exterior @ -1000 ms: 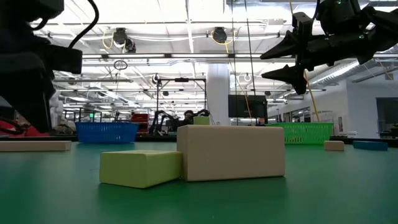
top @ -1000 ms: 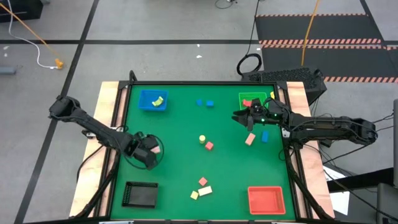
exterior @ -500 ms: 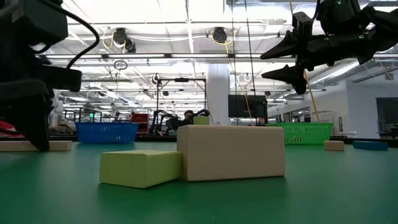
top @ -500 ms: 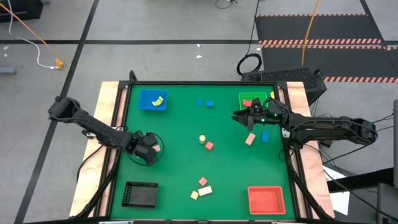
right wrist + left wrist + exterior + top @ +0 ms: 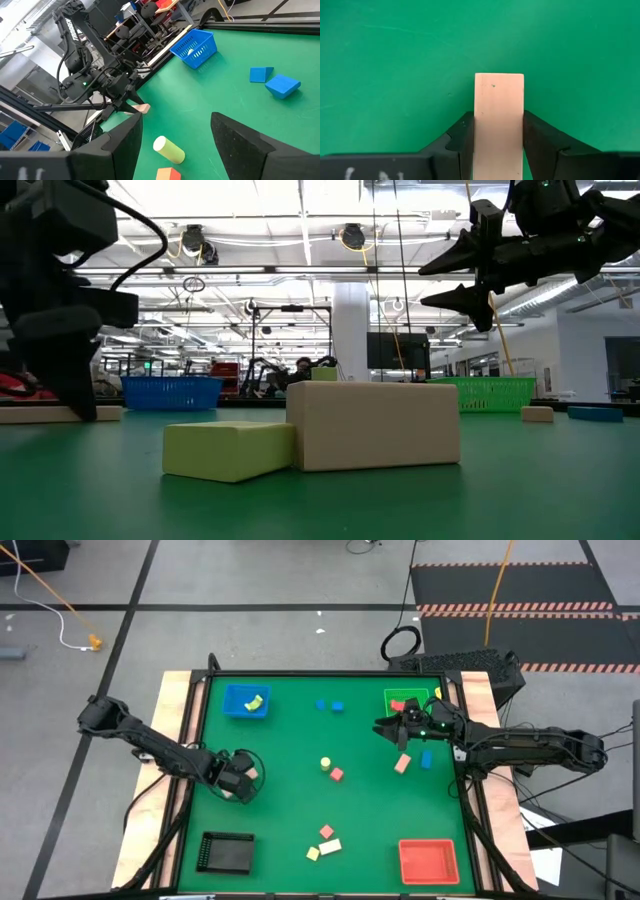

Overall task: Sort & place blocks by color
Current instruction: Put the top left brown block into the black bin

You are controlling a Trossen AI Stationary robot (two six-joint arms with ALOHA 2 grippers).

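My left gripper (image 5: 498, 145) is down on the green mat near the table's left edge, its two fingers pressed against the long sides of a pale pink bar (image 5: 498, 122). Only the bar's middle sits between the pads, so I judge it could pivot or slip out on the lift if my squeeze is shallow. Farther off, my right gripper (image 5: 382, 726) hangs spread and empty above the mat beside the green tray (image 5: 405, 701). If I carry toward the blue tray (image 5: 246, 701), a tilted bar might catch its rim.
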